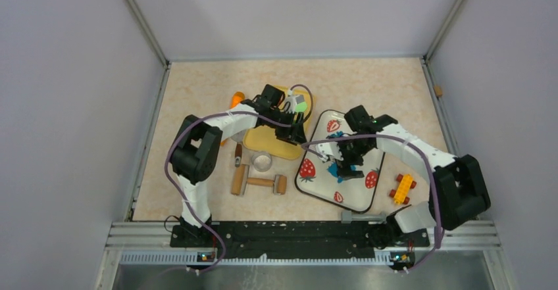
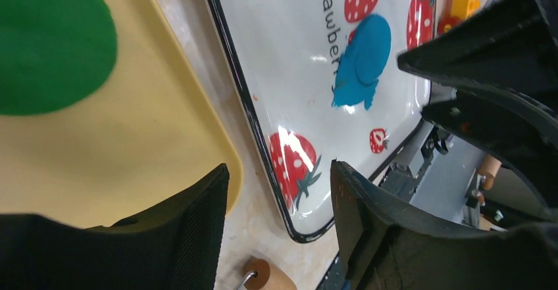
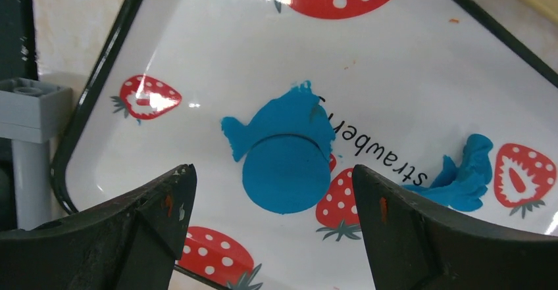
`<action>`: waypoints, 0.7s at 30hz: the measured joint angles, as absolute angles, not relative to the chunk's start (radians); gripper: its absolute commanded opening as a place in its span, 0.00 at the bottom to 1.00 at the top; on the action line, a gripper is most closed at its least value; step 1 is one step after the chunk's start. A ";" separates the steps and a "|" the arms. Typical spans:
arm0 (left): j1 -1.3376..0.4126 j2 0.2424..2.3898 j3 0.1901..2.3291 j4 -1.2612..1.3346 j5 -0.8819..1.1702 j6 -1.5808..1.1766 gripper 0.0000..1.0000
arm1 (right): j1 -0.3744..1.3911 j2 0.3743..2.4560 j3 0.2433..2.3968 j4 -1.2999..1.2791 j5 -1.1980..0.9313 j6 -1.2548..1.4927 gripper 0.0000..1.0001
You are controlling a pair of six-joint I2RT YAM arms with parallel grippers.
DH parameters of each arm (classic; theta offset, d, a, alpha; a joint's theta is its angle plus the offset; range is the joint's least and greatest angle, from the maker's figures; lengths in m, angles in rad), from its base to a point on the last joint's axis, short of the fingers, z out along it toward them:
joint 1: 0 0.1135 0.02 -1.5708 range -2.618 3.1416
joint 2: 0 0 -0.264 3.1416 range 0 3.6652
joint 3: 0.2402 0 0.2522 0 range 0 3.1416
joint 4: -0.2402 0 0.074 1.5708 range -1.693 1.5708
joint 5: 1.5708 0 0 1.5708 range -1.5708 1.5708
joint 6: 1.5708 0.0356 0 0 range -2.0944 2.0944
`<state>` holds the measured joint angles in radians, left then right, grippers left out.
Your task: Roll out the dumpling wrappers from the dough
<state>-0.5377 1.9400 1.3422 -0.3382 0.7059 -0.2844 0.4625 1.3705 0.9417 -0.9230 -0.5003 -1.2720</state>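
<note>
The left arm (image 1: 197,148) bends sharply at the elbow and reaches toward the middle of the top view. Its left gripper (image 1: 296,127) hangs over the lower right edge of the yellow cutting board (image 1: 276,146), with the jaws apart and nothing between them. The right arm (image 1: 421,146) stretches in from the lower right and points the right gripper (image 1: 347,166) down over the strawberry tray (image 1: 355,188). Its jaws are spread wide and empty, and the blue clay shows between them in the wrist view.

On the board lies a flat green disc (image 2: 46,40). The tray holds all the blue clay. In the right wrist view a clean-edged round dumpling wrapper (image 3: 285,175) sits mid-frame, its upper edge meeting a thin, ragged patch of dough (image 3: 283,116). Crumpled scraps (image 3: 464,175) lie well apart at the right of the frame, beside a printed strawberry.
</note>
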 measured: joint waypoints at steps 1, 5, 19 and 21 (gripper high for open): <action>-0.539 1.940 1.332 -0.354 0.713 -0.282 0.60 | 0.463 1.399 0.941 -0.916 -0.491 -1.290 0.90; -0.544 1.940 1.308 -0.359 0.723 -0.284 0.61 | 0.463 1.516 0.943 -0.876 -0.471 -1.333 0.89; -0.496 1.940 1.304 -0.341 0.705 -0.316 0.61 | 0.489 1.607 0.949 -0.821 -0.433 -1.354 0.88; -0.489 1.940 1.304 -0.340 0.702 -0.319 0.61 | 0.491 1.607 0.947 -0.809 -0.429 -1.354 0.87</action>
<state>-0.4892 1.9400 1.3041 -0.3405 0.7021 -0.3195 0.4911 1.6066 0.9474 -0.8093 -0.4290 -1.3537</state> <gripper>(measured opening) 0.611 0.885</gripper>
